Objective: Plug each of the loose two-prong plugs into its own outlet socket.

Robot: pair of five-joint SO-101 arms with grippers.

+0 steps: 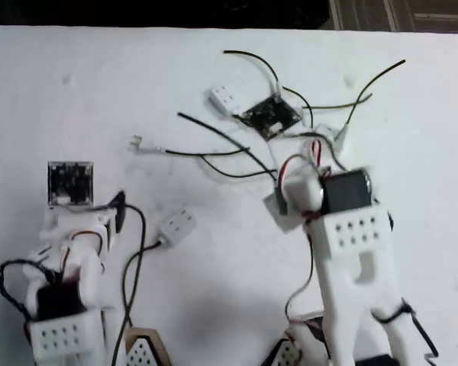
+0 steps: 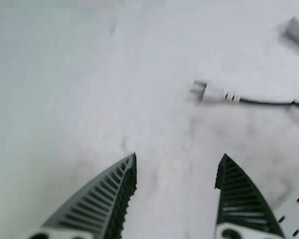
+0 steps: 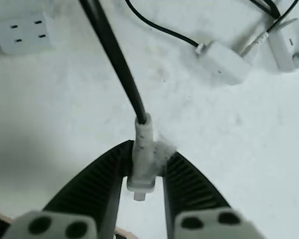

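Right gripper (image 3: 147,152) pinches a white two-prong plug (image 3: 142,133) over the white bench (image 2: 65,74); my left gripper (image 2: 178,158) gapes wide near what seems another plug (image 2: 214,92).

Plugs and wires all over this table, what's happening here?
Two robot arms are meant to push loose plugs into sockets. The right pincer is shut on a white plug with a black cord. The left pincer is open over the table, and another loose plug lies ahead of it. A white outlet socket lies nearby, its slots free.
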